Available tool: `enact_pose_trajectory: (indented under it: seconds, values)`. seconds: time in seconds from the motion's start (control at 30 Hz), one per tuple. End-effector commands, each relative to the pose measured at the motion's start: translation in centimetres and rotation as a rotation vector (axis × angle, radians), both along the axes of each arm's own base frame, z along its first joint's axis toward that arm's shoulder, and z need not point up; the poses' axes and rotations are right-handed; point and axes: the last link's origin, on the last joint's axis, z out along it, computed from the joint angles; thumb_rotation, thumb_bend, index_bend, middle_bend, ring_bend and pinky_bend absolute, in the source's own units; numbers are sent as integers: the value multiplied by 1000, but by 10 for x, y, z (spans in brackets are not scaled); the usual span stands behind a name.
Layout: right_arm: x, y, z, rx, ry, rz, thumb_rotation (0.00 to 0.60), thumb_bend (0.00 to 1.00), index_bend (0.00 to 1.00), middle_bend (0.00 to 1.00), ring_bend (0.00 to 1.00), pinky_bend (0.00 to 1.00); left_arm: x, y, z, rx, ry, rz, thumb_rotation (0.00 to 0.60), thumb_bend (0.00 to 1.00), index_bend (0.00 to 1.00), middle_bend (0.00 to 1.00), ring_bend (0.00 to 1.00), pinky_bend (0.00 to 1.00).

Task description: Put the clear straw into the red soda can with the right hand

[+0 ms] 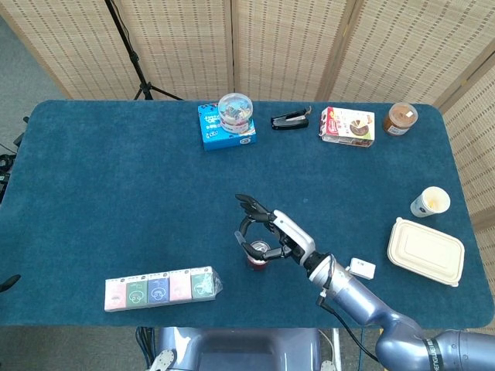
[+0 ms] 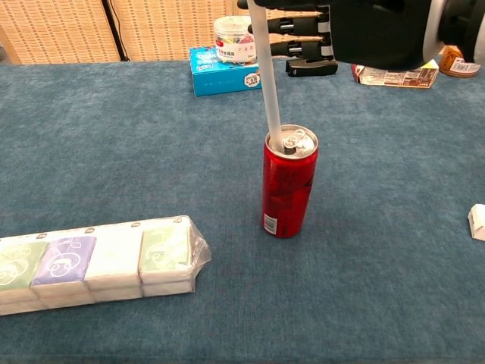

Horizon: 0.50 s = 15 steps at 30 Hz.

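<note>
The red soda can [image 2: 288, 189] stands upright on the blue table, also seen from above [image 1: 257, 256]. The clear straw [image 2: 267, 72] leans with its top to the left, and its lower end sits in the can's opening. My right hand [image 2: 356, 30] hovers above and behind the can and grips the straw's upper part at the frame's top edge. From the head view the right hand [image 1: 271, 232] curls over the can. A fingertip of the left hand shows at the head view's left edge.
A wrapped row of tissue packs [image 2: 98, 262] lies front left. At the back are a blue box with a clear tub [image 1: 227, 124], a black stapler [image 1: 290, 120], a snack box [image 1: 348, 125] and a jar [image 1: 401, 117]. A cup [image 1: 430, 202], a takeaway box [image 1: 426, 251] and a small white item [image 1: 361, 269] lie right.
</note>
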Motion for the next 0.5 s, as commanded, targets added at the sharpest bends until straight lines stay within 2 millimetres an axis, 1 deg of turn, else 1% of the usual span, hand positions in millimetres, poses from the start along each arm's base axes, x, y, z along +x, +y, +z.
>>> enact_pose_trajectory:
  seconds: [0.03,0.5]
  values:
    - [-1,0,0,-1,0,-2,600,647,567,0,0,0,0,0,0,0,-1,0,600,0,0,0,0,0]
    - [-2,-3,-3,3,-2,-11,600,648,568,0,0,0,0,0,0,-2,0,0,600,0,0,0,0,0]
